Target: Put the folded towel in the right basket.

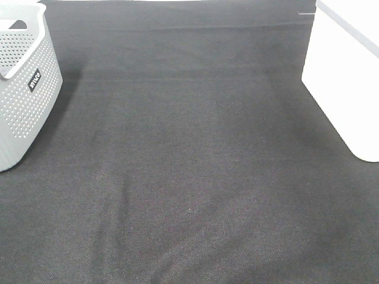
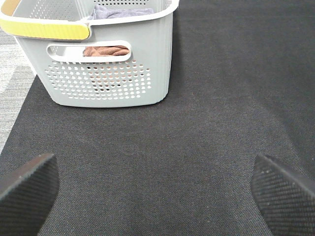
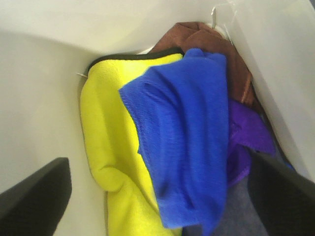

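In the right wrist view my right gripper (image 3: 157,199) is open, its fingers (image 3: 34,196) wide apart, inside the white right basket (image 3: 39,98). A blue towel (image 3: 182,132) lies there on top of a yellow towel (image 3: 108,142), with a brown towel (image 3: 216,44) and a purple towel (image 3: 246,132) beside it. Nothing is between the jaws. The white basket also shows in the exterior high view (image 1: 343,77) at the right edge. My left gripper (image 2: 157,196) is open and empty above the black mat (image 2: 221,98). Neither arm shows in the exterior high view.
A grey perforated basket (image 1: 23,89) stands at the far left of the mat (image 1: 189,165). It also shows in the left wrist view (image 2: 108,73), with a yellow handle (image 2: 49,29) and a brown towel (image 2: 106,50) and a grey-blue towel (image 2: 123,12) inside.
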### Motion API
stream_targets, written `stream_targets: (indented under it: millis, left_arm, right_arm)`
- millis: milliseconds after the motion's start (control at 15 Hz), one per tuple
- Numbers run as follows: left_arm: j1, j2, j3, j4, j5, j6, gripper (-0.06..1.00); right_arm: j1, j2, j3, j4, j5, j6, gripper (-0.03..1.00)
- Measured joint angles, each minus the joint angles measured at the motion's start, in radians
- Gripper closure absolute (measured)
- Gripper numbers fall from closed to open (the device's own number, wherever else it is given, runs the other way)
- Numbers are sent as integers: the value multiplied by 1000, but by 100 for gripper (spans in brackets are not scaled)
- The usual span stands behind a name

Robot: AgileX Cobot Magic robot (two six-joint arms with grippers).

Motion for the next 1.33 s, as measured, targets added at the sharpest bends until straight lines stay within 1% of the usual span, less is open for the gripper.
stream_targets:
  millis: [133,200,267,333,400,467,600,733,933,1000,1200,1333]
  left_arm:
    - [0,0,0,0,0,0,-4]
    - [0,0,0,0,0,0,-4]
    - [0,0,0,0,0,0,-4]
    - [0,0,0,-6,0,0,-4]
    - [0,0,0,0,0,0,-4]
    - [0,0,0,0,0,0,-4]
    - [0,0,0,0,0,0,-4]
    - [0,0,0,0,0,0,-4]
    - [0,0,0,0,0,0,-4]
    - [0,0,0,0,0,0,-4]
    - [0,0,0,0,0,0,-4]
    - [0,0,0,0,0,0,-4]
  right_arm:
    - [16,-26,0,0,33,4,1]
    - [45,-49,0,-9,33,8,0]
    - [45,-49,0,-9,33,8,0]
    - [84,-81,0,-21,34,22,0]
    - [153,-127,0,-53,35,34,0]
    - [199,-161,0,-79,35,49,0]
    - [248,-248,5,-102,37,55,0]
    - [299,-377,74,-109,36,46,0]
    - [404,-609,333,-154,36,59,0]
    - [419,-745,522,-178,36,94,0]
    - [419,-1097,904,-211,39,130,0]
    - [419,-1343,1122,-227,43,134,0]
